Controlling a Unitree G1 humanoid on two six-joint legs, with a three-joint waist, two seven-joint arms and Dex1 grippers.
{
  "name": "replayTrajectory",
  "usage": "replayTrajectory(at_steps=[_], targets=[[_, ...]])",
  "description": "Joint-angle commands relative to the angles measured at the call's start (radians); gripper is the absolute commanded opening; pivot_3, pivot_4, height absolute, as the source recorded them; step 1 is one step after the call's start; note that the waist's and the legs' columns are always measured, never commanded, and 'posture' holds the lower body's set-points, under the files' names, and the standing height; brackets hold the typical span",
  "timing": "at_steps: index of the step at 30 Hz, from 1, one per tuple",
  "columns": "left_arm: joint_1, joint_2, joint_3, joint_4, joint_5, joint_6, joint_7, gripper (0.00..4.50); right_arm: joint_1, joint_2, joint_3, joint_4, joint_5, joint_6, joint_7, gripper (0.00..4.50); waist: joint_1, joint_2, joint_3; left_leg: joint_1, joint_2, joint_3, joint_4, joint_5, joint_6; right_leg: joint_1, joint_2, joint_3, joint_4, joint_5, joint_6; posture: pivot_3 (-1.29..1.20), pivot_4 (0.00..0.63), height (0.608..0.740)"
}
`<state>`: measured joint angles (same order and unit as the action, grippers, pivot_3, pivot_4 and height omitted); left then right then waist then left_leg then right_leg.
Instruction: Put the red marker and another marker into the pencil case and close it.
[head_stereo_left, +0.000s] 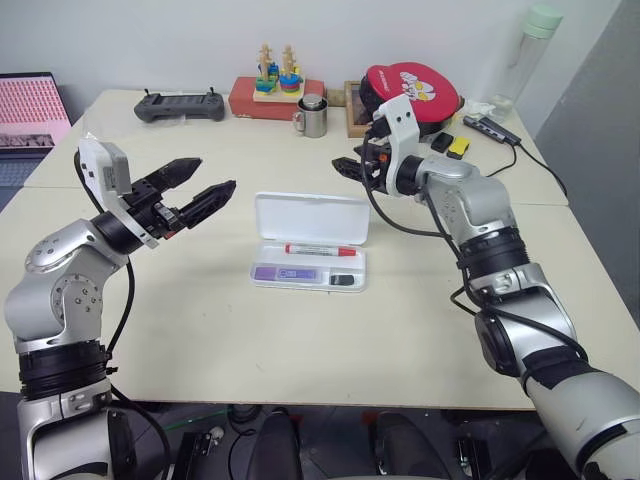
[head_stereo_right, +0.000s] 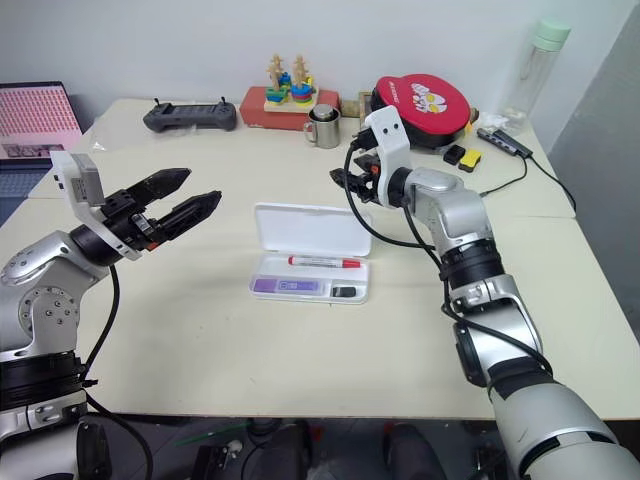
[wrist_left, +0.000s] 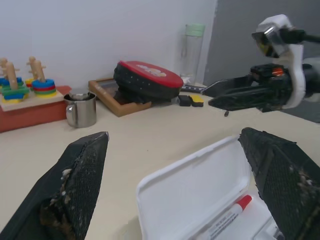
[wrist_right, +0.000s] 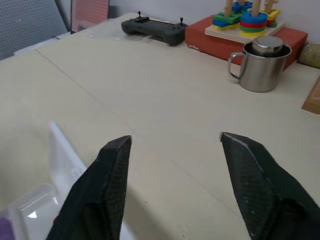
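We look down on a wide cream tabletop (head_stereo_left: 200, 330) set against a white wall. Along its far edge we see a red-topped round case (head_stereo_left: 412, 92), a wooden stacking toy on a red box (head_stereo_left: 276, 88), a black handheld controller (head_stereo_left: 180, 105), a steel mug (head_stereo_left: 313, 117) and a clear bottle with a green cap (head_stereo_left: 528, 50).

In the middle of the tabletop the pencil case (head_stereo_left: 310, 241) lies open, its lid tipped back toward the far side. In its tray we find the red marker (head_stereo_left: 320, 250) lying crosswise, and nearer us the purple marker (head_stereo_left: 287, 273), with a small black item (head_stereo_left: 342, 281) beside it.

Our left hand (head_stereo_left: 198, 190) hangs above the tabletop to the left of the case, well apart from it, fingers spread wide and holding nothing. Our right hand (head_stereo_left: 350, 168) hovers past the case's far right corner, clear of the lid, its fingers parted and empty.
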<state>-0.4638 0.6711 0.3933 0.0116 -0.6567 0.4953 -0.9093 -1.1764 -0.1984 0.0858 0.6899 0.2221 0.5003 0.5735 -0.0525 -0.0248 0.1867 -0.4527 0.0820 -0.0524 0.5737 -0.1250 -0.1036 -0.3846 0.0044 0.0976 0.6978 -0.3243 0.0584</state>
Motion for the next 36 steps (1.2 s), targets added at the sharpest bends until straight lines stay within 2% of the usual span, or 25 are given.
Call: replayTrajectory(at_steps=[1, 6, 9, 12, 15, 21, 27, 36], targets=[[-0.002, 0.021, 0.052, -0.048, -0.052, 0.008, 0.01, 4.5, -0.077, 0.013, 0.02, 0.117, -0.056, -0.101, 0.036, 1.89, -0.001, 0.0, 0.0, 0.0, 0.0, 0.0, -0.001, 0.0, 0.0, 0.0, 0.0, 0.0, 0.0, 0.0, 0.0, 0.0, 0.15, 0.74], [0.039, 0.061, 0.041, -0.066, -0.066, 0.03, -0.025, 4.5, -0.099, 0.022, 0.058, 0.198, -0.119, -0.127, 0.103, 0.57, -0.006, 0.0, 0.0, 0.0, 0.0, 0.0, -0.001, 0.0, 0.0, -0.001, 0.0, 0.0, 0.0, 0.0, 0.0, 0.0, 0.15, 0.74], [0.059, 0.079, 0.038, -0.062, -0.059, 0.023, -0.042, 4.5, -0.087, 0.024, 0.069, 0.187, -0.132, -0.108, 0.149, 0.02, -0.006, 0.001, 0.0, 0.0, 0.0, 0.0, -0.001, 0.0, 0.0, -0.001, 0.0, 0.0, 0.001, 0.0, 0.0, 0.0, 0.15, 0.74], [0.061, 0.086, 0.034, -0.063, -0.071, 0.034, -0.055, 4.5, -0.072, 0.022, 0.081, 0.162, -0.143, -0.102, 0.19, 0.02, -0.005, 0.001, 0.0, 0.0, 0.0, 0.0, -0.001, 0.0, 0.0, -0.001, 0.0, 0.0, 0.001, 0.0, 0.0, 0.0, 0.15, 0.74], [0.05, 0.089, 0.021, -0.052, -0.065, 0.034, -0.07, 4.5, -0.014, 0.006, 0.123, 0.037, -0.134, -0.058, 0.293, 0.02, -0.004, 0.001, 0.0, 0.0, 0.0, 0.0, -0.001, 0.0, 0.0, -0.001, 0.0, 0.0, 0.001, 0.0, 0.0, 0.0, 0.15, 0.74], [0.019, 0.091, -0.008, -0.012, -0.037, 0.015, -0.091, 4.5, 0.117, -0.044, 0.175, -0.266, -0.112, 0.069, 0.389, 0.02, -0.004, 0.0, 0.0, 0.0, 0.0, 0.0, -0.001, 0.0, 0.0, 0.0, 0.0, -0.001, 0.001, 0.0, 0.0, 0.0, 0.15, 0.74], [-0.003, 0.109, -0.069, 0.003, -0.025, 0.034, -0.149, 4.5, 0.311, -0.079, 0.24, -0.586, -0.111, 0.191, 0.372, 0.02, -0.004, 0.0, 0.0, 0.001, 0.0, 0.0, 0.0, 0.0, 0.0, 0.0, 0.0, 0.0, 0.001, 0.0, 0.0, 0.0, 0.15, 0.74], [0.016, 0.118, -0.165, -0.028, 0.008, 0.045, -0.211, 4.5, 0.503, -0.056, 0.317, -0.708, -0.145, 0.215, 0.269, 0.02, -0.004, 0.0, 0.0, 0.0, 0.0, 0.0, 0.001, 0.0, 0.0, -0.001, 0.0, 0.0, 0.001, 0.0, 0.0, 0.0, 0.15, 0.74]])
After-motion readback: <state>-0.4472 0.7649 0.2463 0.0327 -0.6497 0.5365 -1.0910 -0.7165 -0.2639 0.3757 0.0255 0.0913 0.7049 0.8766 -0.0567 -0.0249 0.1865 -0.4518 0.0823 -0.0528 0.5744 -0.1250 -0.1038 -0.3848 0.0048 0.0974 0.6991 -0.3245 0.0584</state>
